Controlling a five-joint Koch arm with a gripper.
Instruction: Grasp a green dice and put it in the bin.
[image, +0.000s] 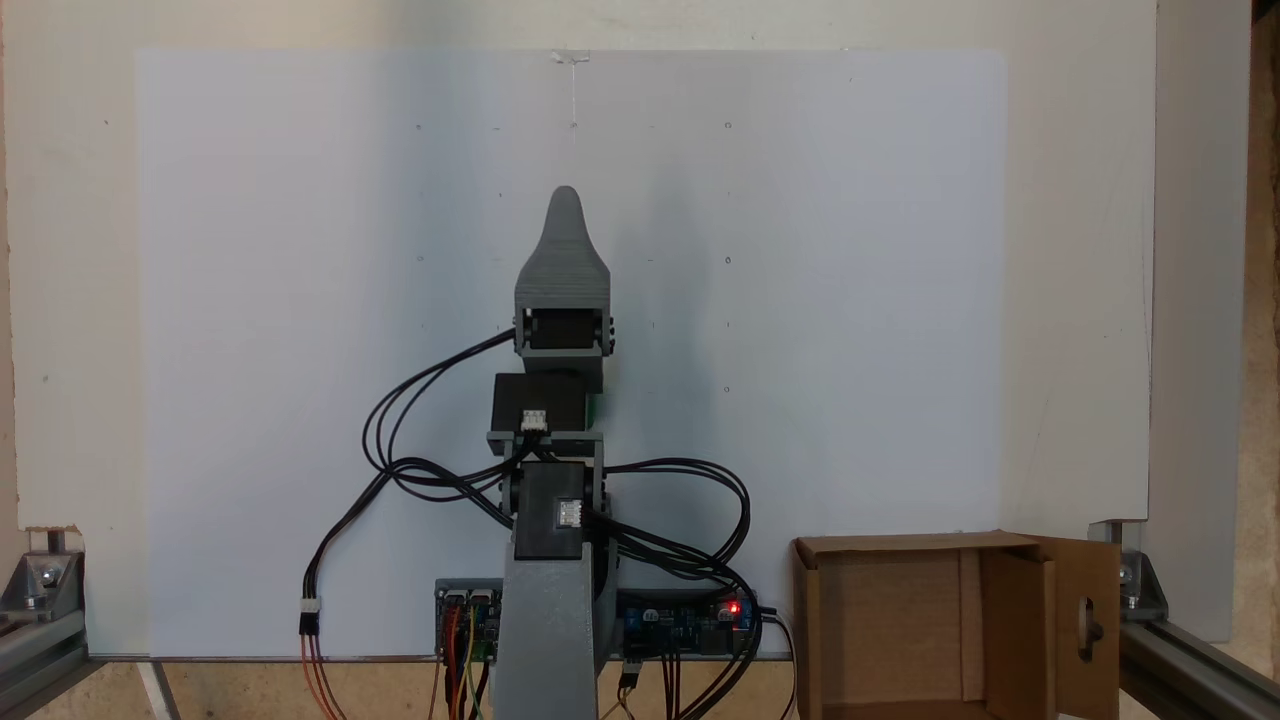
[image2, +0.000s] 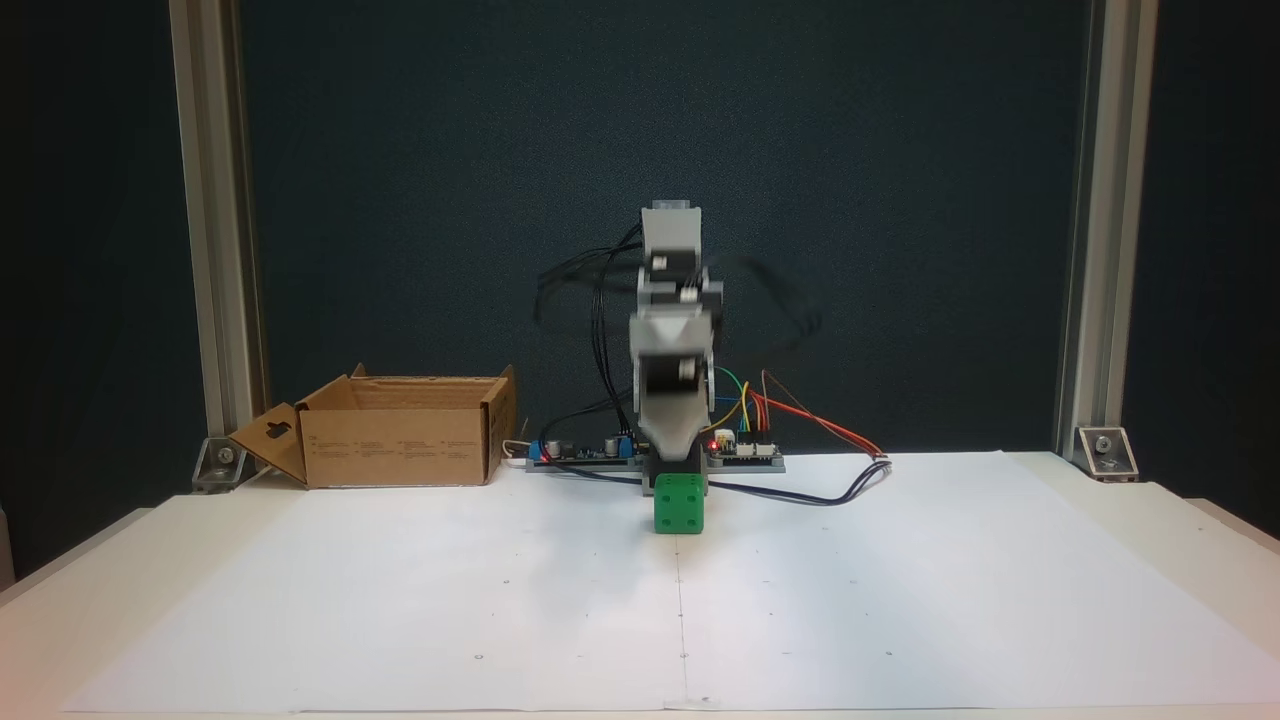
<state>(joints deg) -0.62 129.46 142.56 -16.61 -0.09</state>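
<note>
My gripper (image2: 672, 452) sits low in a fixed view, above and in front of the green dice (image2: 679, 504), blurred; the dice rests on the white paper sheet (image2: 900, 590), near the sheet's centre line, with its front face and dark pips showing; the tip of my gripper is raised, forward of the dice and clear of it; whether my jaws are parted or closed, I cannot tell, since no separate tips show.

In a fixed view from above, my gripper (image: 565, 215) points up the frame as one grey tapered piece; a small sliver of the green dice (image: 594, 408) shows at the right edge of my wrist housing, the remainder hidden beneath my arm; the jaws lie one over the other here, so their state is again undetermined.

The bin (image2: 400, 432) stands at the left rear of the table in a fixed view, well apart from the dice, open at the top, one flap with an oval cutout hanging out to its left; seen from above, the bin (image: 880, 545) lies at the lower right, interior bare; black cables (image: 420, 420) loop from my arm to the control boards (image2: 745, 455) at my base, one red light lit.
</note>
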